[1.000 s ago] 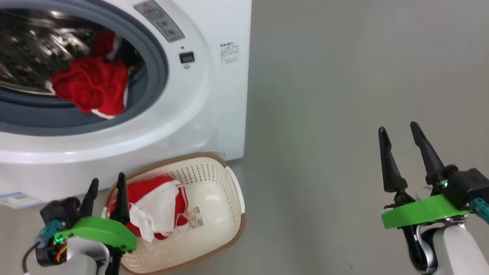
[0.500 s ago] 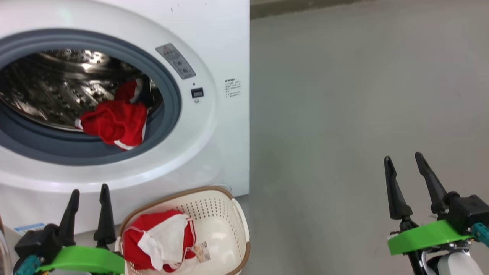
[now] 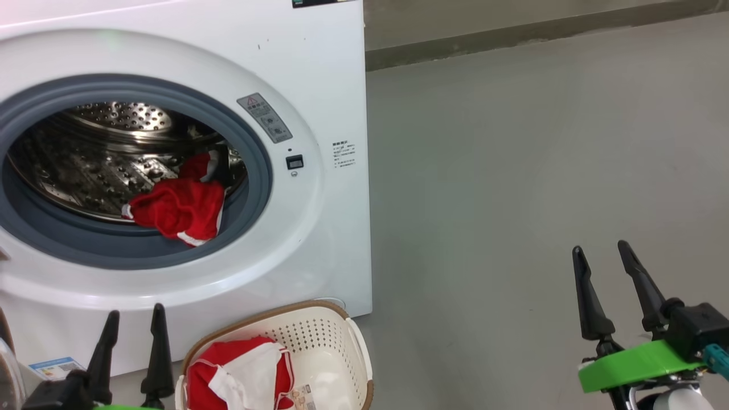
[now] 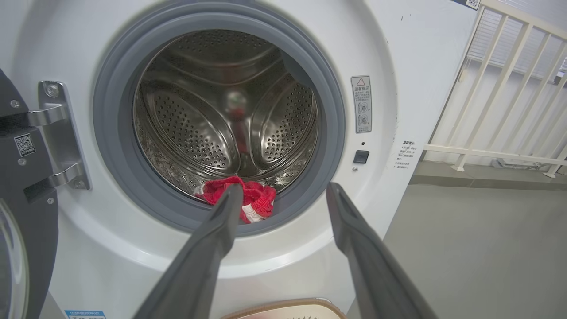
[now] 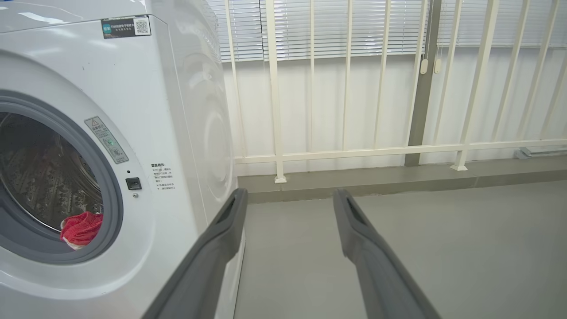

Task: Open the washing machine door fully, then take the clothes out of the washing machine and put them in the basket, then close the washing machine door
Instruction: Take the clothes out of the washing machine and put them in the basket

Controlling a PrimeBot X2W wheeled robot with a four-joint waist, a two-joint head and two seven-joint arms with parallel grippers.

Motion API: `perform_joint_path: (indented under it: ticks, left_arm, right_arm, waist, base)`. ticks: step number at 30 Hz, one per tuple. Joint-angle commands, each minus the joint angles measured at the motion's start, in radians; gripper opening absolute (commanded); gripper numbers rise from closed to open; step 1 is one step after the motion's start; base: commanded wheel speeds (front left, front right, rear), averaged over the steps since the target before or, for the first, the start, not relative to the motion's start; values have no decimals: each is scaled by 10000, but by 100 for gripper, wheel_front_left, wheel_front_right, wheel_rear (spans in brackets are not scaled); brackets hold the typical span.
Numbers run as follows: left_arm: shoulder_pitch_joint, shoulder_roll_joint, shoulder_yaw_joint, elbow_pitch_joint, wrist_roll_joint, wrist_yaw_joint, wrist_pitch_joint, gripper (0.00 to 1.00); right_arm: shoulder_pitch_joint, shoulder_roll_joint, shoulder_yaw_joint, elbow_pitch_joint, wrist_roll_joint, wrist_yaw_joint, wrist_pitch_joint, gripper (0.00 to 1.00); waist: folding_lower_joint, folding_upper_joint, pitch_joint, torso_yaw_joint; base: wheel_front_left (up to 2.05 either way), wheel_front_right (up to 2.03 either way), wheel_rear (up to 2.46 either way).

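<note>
Looks like a bare utility or laundry area rather than a furnished home, judging by the white front-loading washing machine (image 3: pixel 319 68) on a smooth grey floor (image 3: pixel 512 199), the perforated basket (image 3: pixel 313 339) at its foot, and a cream railing (image 5: pixel 272 88) before white slatted blinds (image 5: pixel 345 26).

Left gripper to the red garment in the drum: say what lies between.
Left wrist view: only the grey gasket lip lies between the left gripper and the red garment; no other object stands there.
</note>
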Motion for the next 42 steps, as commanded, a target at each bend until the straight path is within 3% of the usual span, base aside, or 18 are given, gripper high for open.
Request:
perform_joint_path:
  ticks: [1, 23, 33, 42]
  left_arm:
    - [-57, 102, 306, -288, 30, -55, -120, 100]
    - [80, 98, 132, -567, 144, 67, -120, 100]
    - [-451, 97, 195, -413, 262, 170, -120, 100]
    - [-1884, 163, 257, 246, 321, 274, -120, 100]
  right_arm:
    - [-3, -108, 179, -284, -32, 63, -63, 100]
    - [115, -108, 279, -350, -138, 63, -63, 100]
    - [68, -108, 325, -548, -195, 63, -63, 100]
    - [-383, -108, 404, -800, -203, 63, -63, 100]
  waist:
    - [0, 0, -23, -2]
    - [0, 0, -40, -22]
    - [0, 0, 617, 79]
    - [0, 0, 1717, 216]
  base:
    - [0, 0, 0]
    - [0, 0, 0]
    - [0, 0, 0]
    - [0, 0, 0]
